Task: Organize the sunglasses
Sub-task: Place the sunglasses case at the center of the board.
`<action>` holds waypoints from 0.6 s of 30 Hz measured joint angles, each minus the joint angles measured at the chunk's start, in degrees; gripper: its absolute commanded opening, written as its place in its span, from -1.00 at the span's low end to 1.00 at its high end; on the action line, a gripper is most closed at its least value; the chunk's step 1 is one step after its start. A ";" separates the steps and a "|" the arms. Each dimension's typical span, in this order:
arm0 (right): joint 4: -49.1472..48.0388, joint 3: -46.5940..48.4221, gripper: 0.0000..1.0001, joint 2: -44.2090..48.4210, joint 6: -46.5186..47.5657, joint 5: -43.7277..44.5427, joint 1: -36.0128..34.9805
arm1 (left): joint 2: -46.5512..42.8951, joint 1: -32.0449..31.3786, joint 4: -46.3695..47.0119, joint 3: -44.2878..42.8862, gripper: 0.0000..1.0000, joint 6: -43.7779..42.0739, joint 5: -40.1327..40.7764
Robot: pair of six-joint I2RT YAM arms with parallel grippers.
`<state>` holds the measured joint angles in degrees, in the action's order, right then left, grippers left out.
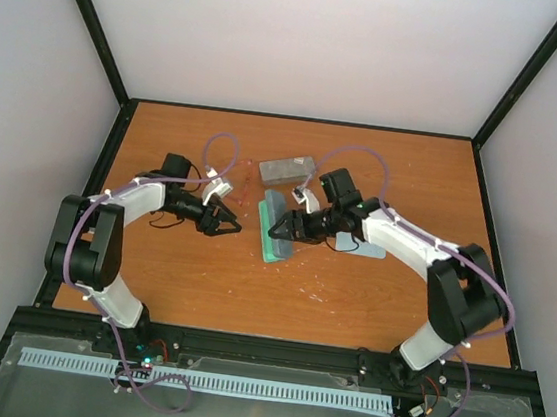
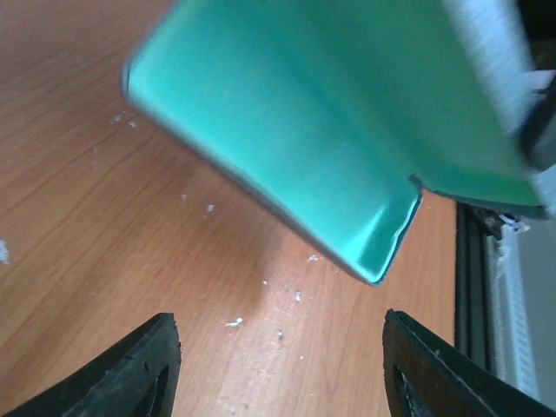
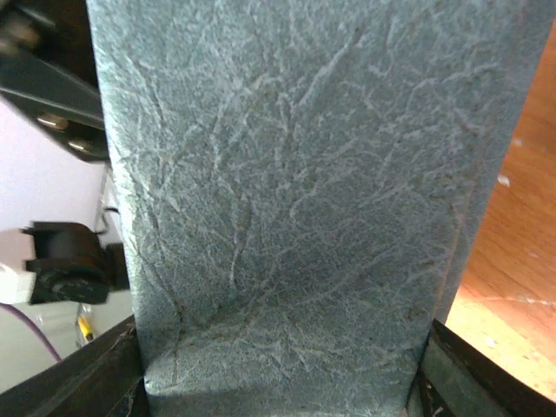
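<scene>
The sunglasses point(image 1: 245, 190) show only as a faint thin red-pink outline on the table behind my left gripper. An open blue-grey case point(image 1: 275, 223) with a green lining lies mid-table. My right gripper point(image 1: 285, 225) is shut on the case's textured outer shell, which fills the right wrist view point(image 3: 287, 191) between the fingers point(image 3: 104, 378). My left gripper point(image 1: 224, 227) is open and empty just left of the case. In the left wrist view the green inside of the case point(image 2: 347, 113) hangs above and ahead of that open gripper point(image 2: 282, 365).
A second, closed grey case point(image 1: 286, 170) lies behind the open one. A pale blue cloth point(image 1: 363, 246) lies under my right arm. White crumbs point(image 2: 234, 322) dot the wooden table point(image 1: 349, 297). Black frame rails border the table.
</scene>
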<state>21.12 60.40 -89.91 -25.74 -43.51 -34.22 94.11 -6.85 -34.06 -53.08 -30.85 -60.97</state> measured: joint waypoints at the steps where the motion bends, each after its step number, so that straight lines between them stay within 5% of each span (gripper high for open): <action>1: 1.53 0.70 -0.94 -1.86 1.03 -0.07 0.22 | -0.68 0.00 0.28 0.02 0.28 0.31 1.05; 12: 18.82 12.35 -0.87 -20.65 13.86 -5.20 0.31 | -3.02 0.00 2.91 -0.02 0.24 1.18 9.92; 18: 23.17 16.81 -0.28 -25.62 18.95 -8.48 1.18 | -3.02 0.00 2.91 -0.02 0.23 1.14 10.86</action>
<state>44.29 77.21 -115.52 -6.79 -51.99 -33.04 91.09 -6.85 -31.16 -53.10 -29.71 -50.11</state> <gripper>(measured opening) 0.678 0.618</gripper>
